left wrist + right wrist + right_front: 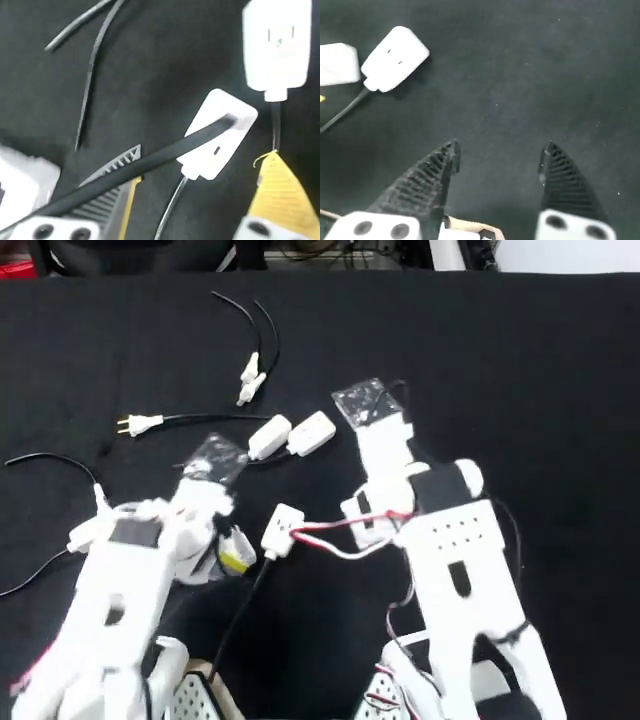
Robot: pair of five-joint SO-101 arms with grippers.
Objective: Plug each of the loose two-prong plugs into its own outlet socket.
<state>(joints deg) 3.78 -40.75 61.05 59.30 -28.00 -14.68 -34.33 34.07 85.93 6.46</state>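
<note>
Pickup looks to be the step in hand, since none of the loose plugs is seated or held. On the black bench (520,360), a white two-prong plug on a black cable (140,423) lies at about 9 o'clock from the two white rounded outlet blocks (312,432), which sit side by side, touching or nearly so, at mid-bench. Two smaller white plugs (248,378) on black leads lie close together at 11 o'clock from those blocks. A third white outlet block (282,530) lies at 6 o'clock from the pair, between the two arms, with its black cable running toward the near edge.

The left gripper (205,150) has its fingers apart with nothing between them. One white outlet block lies just past the tips, and another farther off shows its slotted face. A thick black strand (150,160) crosses close to that camera, and I cannot tell what it belongs to. The right gripper (501,146) is only part open and holds nothing. It sits over bare bench at 4 o'clock from the paired blocks, which are near it.

The next move, as I judge it, calls for one gripper to travel to a plug and close on its body, leaving the prongs free. It then has to turn the plug so both prongs line up with a block's slots. The blocks look light and loose, so the other gripper probably has to pin one down during the push.
</note>
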